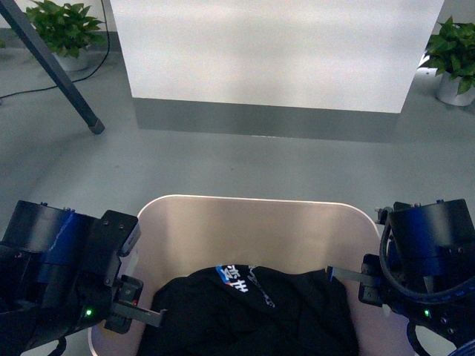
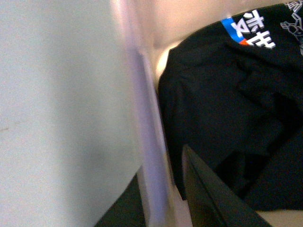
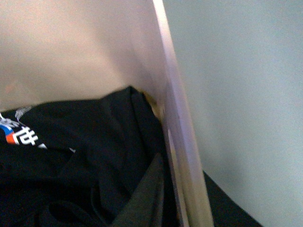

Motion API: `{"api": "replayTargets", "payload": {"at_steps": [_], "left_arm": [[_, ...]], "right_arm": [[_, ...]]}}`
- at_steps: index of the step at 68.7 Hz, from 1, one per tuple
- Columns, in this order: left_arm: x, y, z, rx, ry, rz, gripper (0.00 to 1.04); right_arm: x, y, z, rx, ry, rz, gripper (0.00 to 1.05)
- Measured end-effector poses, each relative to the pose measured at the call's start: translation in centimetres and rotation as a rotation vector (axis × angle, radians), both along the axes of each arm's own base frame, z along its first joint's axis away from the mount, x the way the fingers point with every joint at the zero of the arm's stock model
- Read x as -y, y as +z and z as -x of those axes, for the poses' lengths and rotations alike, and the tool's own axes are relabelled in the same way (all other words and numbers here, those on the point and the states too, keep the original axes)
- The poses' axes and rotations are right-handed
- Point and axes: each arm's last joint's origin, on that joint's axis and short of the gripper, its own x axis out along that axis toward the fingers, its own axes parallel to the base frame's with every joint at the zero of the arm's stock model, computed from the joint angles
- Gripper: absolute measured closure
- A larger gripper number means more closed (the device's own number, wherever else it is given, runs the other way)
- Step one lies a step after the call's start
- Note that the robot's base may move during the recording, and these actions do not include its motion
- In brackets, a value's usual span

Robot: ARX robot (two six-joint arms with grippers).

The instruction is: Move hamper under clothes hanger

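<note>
The beige hamper (image 1: pixel 252 222) fills the lower middle of the front view, with a black printed garment (image 1: pixel 252 308) lying in it. My left gripper (image 1: pixel 141 315) is opening around the hamper's left rim (image 2: pixel 151 156). My right gripper (image 1: pixel 349 278) is opening around its right rim (image 3: pixel 182 156). In each wrist view one finger sits inside the wall and one outside. Of the clothes hanger only one slanted dark leg (image 1: pixel 56 67) with a rubber foot shows, at the far left on the grey floor.
A white panel with a grey base (image 1: pixel 274 59) stands straight ahead. Potted plants stand at the far left (image 1: pixel 63 30) and far right (image 1: pixel 453 55). A dark cable runs on the floor near the left plant.
</note>
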Motion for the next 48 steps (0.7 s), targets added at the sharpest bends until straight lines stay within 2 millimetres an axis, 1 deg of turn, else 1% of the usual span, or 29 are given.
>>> {"api": "replayTargets", "payload": {"at_steps": [2, 3, 8, 9, 13, 17, 18, 21, 22, 26, 30, 33, 34, 36, 37, 39, 40, 41, 44, 45, 48], "left_arm": [[0.0, 0.0, 0.1, -0.006, -0.005, -0.001, 0.77], [0.1, 0.0, 0.1, -0.007, -0.007, -0.004, 0.73], [0.1, 0.2, 0.3, -0.013, -0.016, -0.005, 0.64], [0.1, 0.3, 0.3, -0.017, -0.016, -0.005, 0.61], [0.2, 0.5, 0.5, -0.026, -0.024, -0.002, 0.54], [0.2, 1.2, 0.7, -0.033, -0.032, 0.003, 0.43], [0.2, 1.6, 0.7, -0.030, -0.032, 0.003, 0.39], [0.2, 2.2, 0.7, -0.021, -0.035, 0.003, 0.34], [0.2, 2.7, 0.6, -0.013, -0.036, 0.003, 0.30], [0.3, 3.8, 0.3, 0.007, -0.037, 0.007, 0.23], [0.3, 5.8, 0.0, 0.042, -0.041, 0.012, 0.12], [0.4, 6.9, -0.1, 0.061, -0.043, 0.015, 0.07], [0.4, 7.7, -0.2, 0.075, -0.045, 0.017, 0.05], [0.4, 8.5, -0.2, 0.087, -0.049, 0.018, 0.05], [0.5, 9.3, -0.2, 0.101, -0.053, 0.022, 0.06], [0.5, 10.1, -0.2, 0.115, -0.056, 0.025, 0.07], [0.5, 10.5, -0.2, 0.122, -0.058, 0.027, 0.07], [0.5, 11.4, -0.2, 0.137, -0.061, 0.030, 0.07], [0.5, 12.6, -0.1, 0.159, -0.066, 0.033, 0.07], [0.6, 13.5, 0.0, 0.175, -0.069, 0.038, 0.07], [0.6, 14.8, 0.1, 0.198, -0.074, 0.044, 0.07]], "right_arm": [[0.0, -0.2, 0.1, -0.008, 0.002, -0.006, 0.86], [0.0, -0.3, 0.2, -0.016, 0.005, -0.012, 0.83], [0.0, -0.4, 0.4, -0.022, 0.009, -0.014, 0.74], [-0.1, -0.3, 0.4, -0.021, 0.011, -0.017, 0.70], [-0.1, 0.0, 0.3, -0.017, 0.012, -0.021, 0.63], [-0.1, 0.6, 0.3, -0.011, 0.014, -0.023, 0.53], [-0.2, 0.9, 0.3, -0.006, 0.014, -0.024, 0.49], [-0.2, 1.5, 0.3, 0.002, 0.015, -0.026, 0.44], [-0.2, 1.9, 0.2, 0.009, 0.017, -0.026, 0.40], [-0.2, 2.8, 0.1, 0.023, 0.016, -0.027, 0.33], [-0.2, 4.3, -0.1, 0.050, 0.019, -0.026, 0.23], [-0.2, 5.2, -0.1, 0.065, 0.021, -0.023, 0.18], [-0.2, 5.8, -0.1, 0.074, 0.023, -0.020, 0.14], [-0.2, 6.4, -0.2, 0.085, 0.024, -0.017, 0.11], [-0.2, 7.1, -0.2, 0.095, 0.026, -0.015, 0.07], [-0.2, 7.7, -0.2, 0.106, 0.026, -0.014, 0.06], [-0.2, 8.1, -0.2, 0.113, 0.028, -0.012, 0.06], [-0.1, 8.8, -0.2, 0.125, 0.029, -0.011, 0.07], [-0.1, 9.8, -0.1, 0.145, 0.034, -0.005, 0.08], [-0.1, 10.6, -0.1, 0.158, 0.035, -0.003, 0.08], [0.0, 11.7, -0.1, 0.180, 0.038, 0.002, 0.08]]}}
